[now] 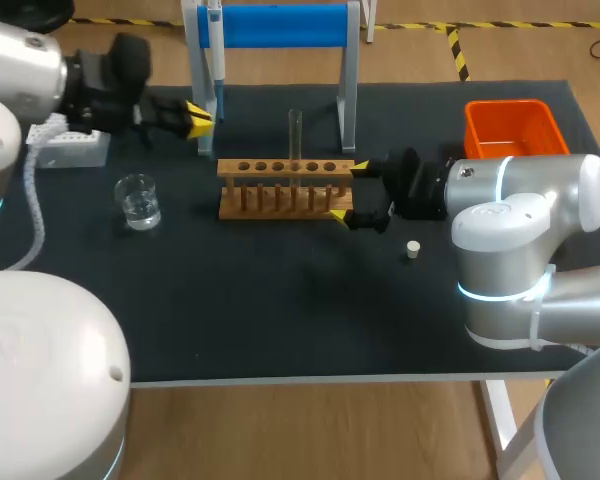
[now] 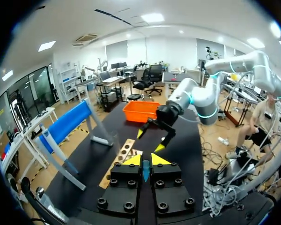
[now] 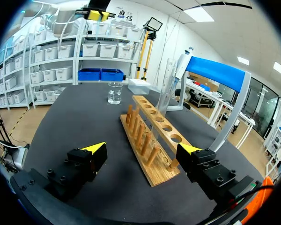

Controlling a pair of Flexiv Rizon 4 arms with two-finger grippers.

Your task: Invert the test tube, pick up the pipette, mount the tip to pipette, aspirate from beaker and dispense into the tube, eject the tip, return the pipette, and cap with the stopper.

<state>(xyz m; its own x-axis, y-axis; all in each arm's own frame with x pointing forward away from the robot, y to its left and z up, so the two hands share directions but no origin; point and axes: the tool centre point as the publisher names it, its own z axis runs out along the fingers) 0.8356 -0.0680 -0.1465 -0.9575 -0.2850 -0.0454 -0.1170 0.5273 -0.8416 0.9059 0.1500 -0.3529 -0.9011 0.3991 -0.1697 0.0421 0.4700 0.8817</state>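
A clear test tube (image 1: 295, 134) (image 3: 163, 100) stands upright in the wooden rack (image 1: 285, 187) (image 3: 149, 136) (image 2: 126, 150). My right gripper (image 1: 348, 190) (image 3: 142, 151) (image 2: 151, 140) is open, its fingers either side of the rack's right end without gripping it. My left gripper (image 1: 198, 118) (image 2: 146, 160) is shut on something blue and moves beside the left post of the blue stand (image 1: 280, 25) (image 2: 68, 124), where the pipette (image 1: 213, 45) (image 3: 180, 70) hangs. The glass beaker (image 1: 138, 201) (image 3: 114, 93) holds clear liquid at the left. A small white stopper (image 1: 413, 249) lies right of the rack.
A white tip box (image 1: 75, 148) (image 3: 139, 86) sits at the far left behind the beaker. An orange bin (image 1: 510, 125) (image 2: 140, 111) stands at the back right. The black mat (image 1: 300, 320) in front of the rack is bare.
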